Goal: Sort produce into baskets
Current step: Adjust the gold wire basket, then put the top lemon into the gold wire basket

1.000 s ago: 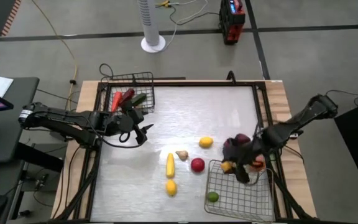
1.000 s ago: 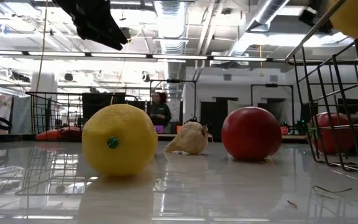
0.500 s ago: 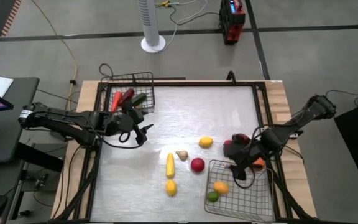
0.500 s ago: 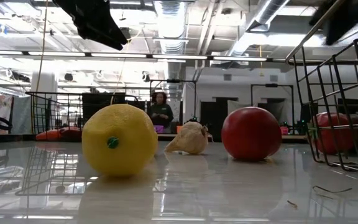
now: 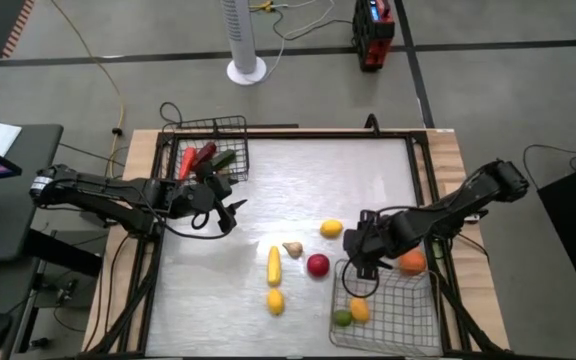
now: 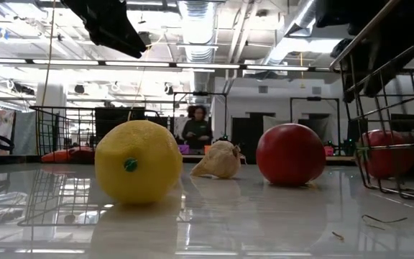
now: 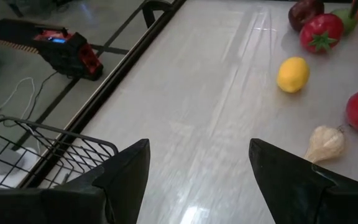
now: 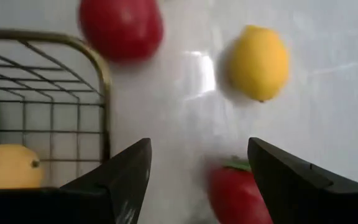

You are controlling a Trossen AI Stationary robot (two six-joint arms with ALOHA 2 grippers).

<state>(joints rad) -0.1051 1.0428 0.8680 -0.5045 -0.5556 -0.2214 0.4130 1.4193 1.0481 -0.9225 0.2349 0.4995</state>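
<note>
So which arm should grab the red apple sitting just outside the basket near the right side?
The right arm, most likely. Its open, empty right gripper hangs close beside the red apple and the near basket. The left gripper, also open, waits across the table by the far basket.

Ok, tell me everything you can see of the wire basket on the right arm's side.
The right basket is a shallow, roughly square tray of dark wire grid with a raised rim, sitting flat at the table's near right corner. Inside lie a green ball and a yellow fruit. The open right gripper hovers over its far left corner.
</note>
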